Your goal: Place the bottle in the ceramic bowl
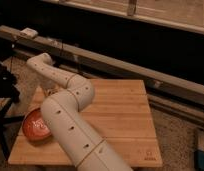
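Note:
The ceramic bowl (33, 127) is orange-red with a whitish patch near its middle. It sits at the front left of the wooden table (120, 115), partly covered by my thick white arm (70, 120). The arm runs from the lower middle up to a bend at the far left. My gripper (49, 91) hangs down from that bend, just beyond the bowl, mostly behind the arm. The bottle is hidden; I cannot make it out at the gripper or in the bowl.
A long metal rail (145, 75) runs behind the table, with a small pale object (29, 32) on its left end. A black stand (5, 85) is at the left edge. A blue and white object (201, 150) lies on the floor at right.

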